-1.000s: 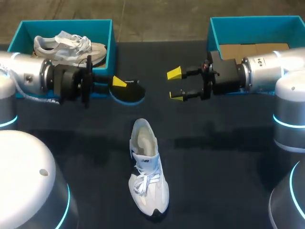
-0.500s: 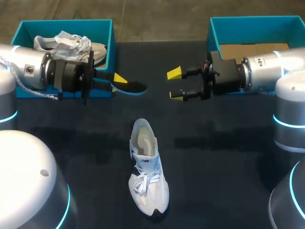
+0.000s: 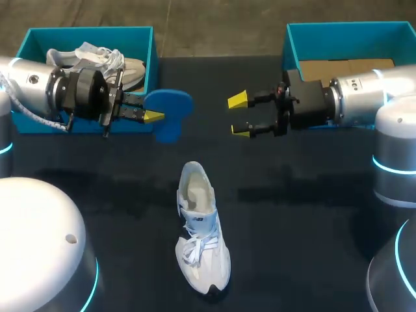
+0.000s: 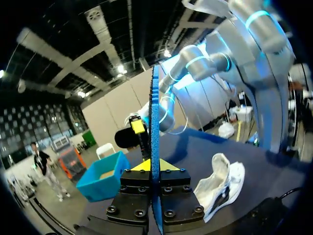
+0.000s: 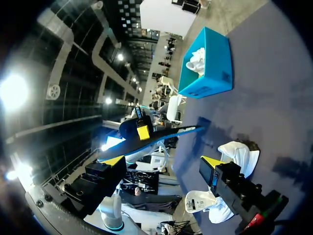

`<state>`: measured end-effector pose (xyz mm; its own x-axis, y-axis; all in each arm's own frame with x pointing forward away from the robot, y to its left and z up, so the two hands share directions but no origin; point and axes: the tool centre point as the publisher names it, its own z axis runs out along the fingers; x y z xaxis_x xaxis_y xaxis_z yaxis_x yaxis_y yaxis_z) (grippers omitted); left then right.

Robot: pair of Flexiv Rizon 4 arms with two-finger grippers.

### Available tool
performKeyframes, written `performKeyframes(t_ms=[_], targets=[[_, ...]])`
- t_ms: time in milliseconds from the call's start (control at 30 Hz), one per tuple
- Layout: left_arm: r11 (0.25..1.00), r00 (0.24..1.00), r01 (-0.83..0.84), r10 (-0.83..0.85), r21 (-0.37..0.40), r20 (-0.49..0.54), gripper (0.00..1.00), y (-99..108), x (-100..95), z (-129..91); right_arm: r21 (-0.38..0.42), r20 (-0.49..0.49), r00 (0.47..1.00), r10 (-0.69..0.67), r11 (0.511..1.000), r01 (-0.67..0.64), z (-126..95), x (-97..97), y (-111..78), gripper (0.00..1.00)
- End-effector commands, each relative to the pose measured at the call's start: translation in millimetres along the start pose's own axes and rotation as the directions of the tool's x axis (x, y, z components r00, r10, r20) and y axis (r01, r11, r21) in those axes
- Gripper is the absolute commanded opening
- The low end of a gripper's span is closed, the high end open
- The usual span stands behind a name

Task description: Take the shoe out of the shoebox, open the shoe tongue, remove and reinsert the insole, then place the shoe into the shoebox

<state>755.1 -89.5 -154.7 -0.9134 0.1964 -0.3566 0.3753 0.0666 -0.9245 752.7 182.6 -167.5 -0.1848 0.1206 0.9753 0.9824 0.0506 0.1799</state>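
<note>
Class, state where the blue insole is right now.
In the head view, the blue insole is clamped in the left gripper, over the table beside the left shoebox.

The insole (image 3: 172, 107) is blue, the shoe (image 3: 201, 240) white with white laces; the ten-o'clock shoebox (image 3: 91, 31) and two-o'clock shoebox (image 3: 351, 27) are teal, the worktop (image 3: 299, 214) black.

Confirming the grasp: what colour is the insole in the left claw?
Blue insole, clearest in head view.
</note>
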Motion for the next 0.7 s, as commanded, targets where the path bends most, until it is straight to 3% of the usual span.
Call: performKeyframes(t_ms=[33,100,633,700], targets=[[0.881,0.882,0.461,-0.443,0.105,-0.159,0.00,7.5,-11.9,-1.0,-0.002,0.001,1.000,0.000,1.000,0.000,1.5,-0.2,-0.3,1.00],[0.841,0.843,0.530,-0.508,0.111,-0.175,0.00,11.7,-14.9,0.7,-0.002,0.001,1.000,0.000,1.000,0.000,1.5,-0.2,-0.3,1.00],[0.841,0.843,0.530,-0.508,0.111,-0.175,0.00,11.7,-14.9,0.7,-0.002,0.001,1.000,0.000,1.000,0.000,1.5,-0.2,-0.3,1.00],[0.777,0.785,0.616,-0.591,0.132,-0.184,0.00,12.3,-14.9,2.0,-0.002,0.001,1.000,0.000,1.000,0.000,1.5,-0.2,-0.3,1.00]])
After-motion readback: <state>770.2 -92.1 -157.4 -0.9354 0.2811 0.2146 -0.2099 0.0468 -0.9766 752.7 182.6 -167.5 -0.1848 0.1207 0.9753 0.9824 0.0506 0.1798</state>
